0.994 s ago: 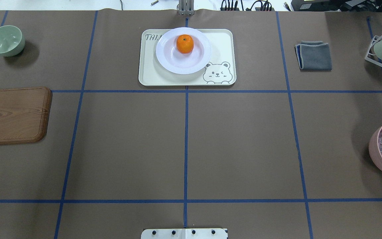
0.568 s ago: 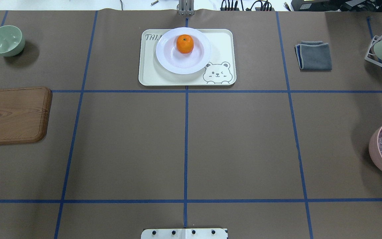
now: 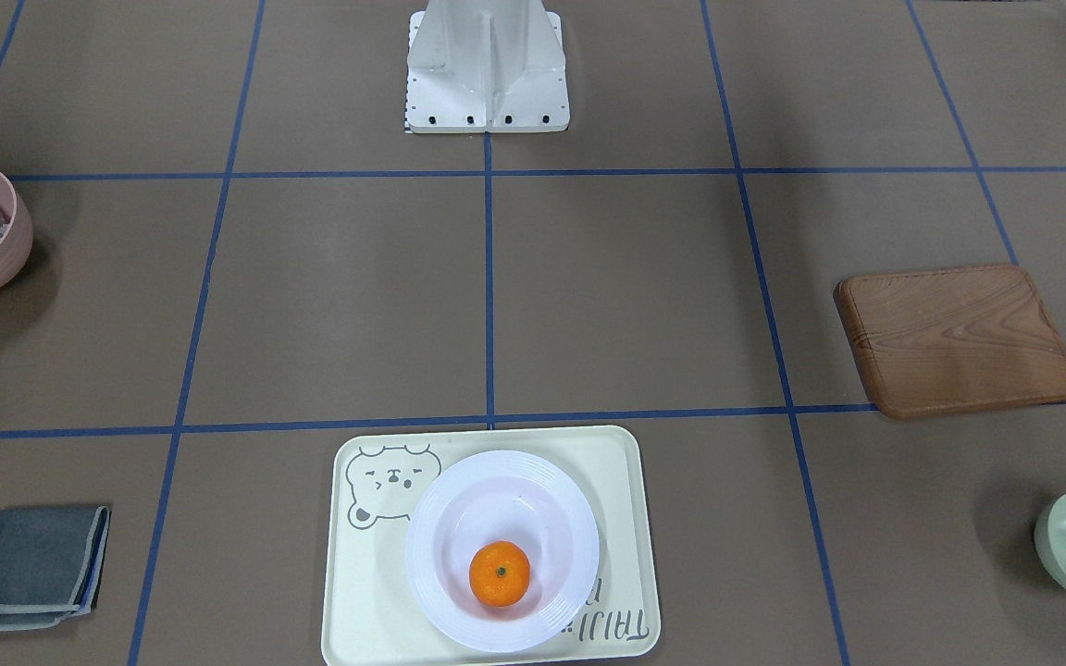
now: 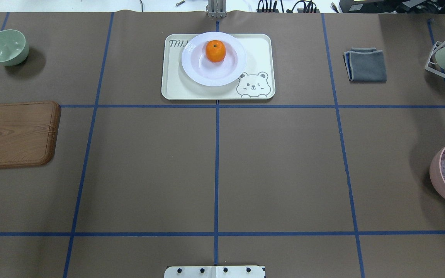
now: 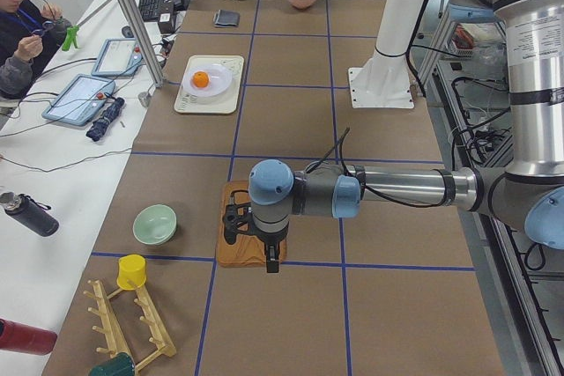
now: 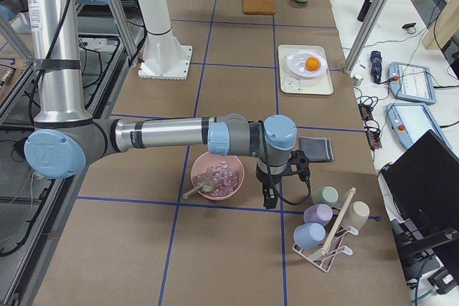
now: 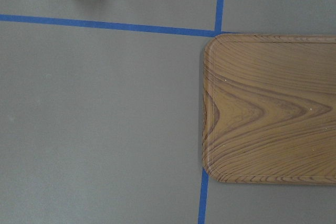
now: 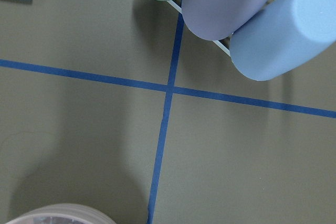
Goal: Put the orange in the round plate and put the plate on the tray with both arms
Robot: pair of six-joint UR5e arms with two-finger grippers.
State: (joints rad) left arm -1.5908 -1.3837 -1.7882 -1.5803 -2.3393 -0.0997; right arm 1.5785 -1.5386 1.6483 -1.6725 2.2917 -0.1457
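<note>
The brown tabletop [image 4: 284, 173] is gridded with blue tape [image 4: 216, 173]. The left arm [image 5: 397, 189] stretches low across the robot's left end, and the left end effector [image 5: 270, 260] points down over the corner of the board [image 4: 14, 133]. It shows only in the left side view, so I cannot tell whether it is released or clenched. The right arm [image 6: 165, 134] reaches out over the opposite end. The right end effector [image 6: 269, 197] hangs tip-down between the pink bowl [image 6: 217, 175] and the cup rack [image 6: 326, 238]. Its state cannot be told either, and nothing is seen in it.

The tray [image 4: 172, 87] lies at the far middle of the tabletop, well apart from both arms. The plate [image 4: 199, 73] sits flat on the tray, covering part of the lettering, with its rim just beside the bear drawing. The green bowl [image 4: 6, 47] stands at the far left corner beyond the board. A folded grey cloth [image 4: 366, 65] lies to the tray's right. The orange [image 4: 215, 51] rests in the plate's well, off-centre toward the side away from the robot, stem dot up.
</note>
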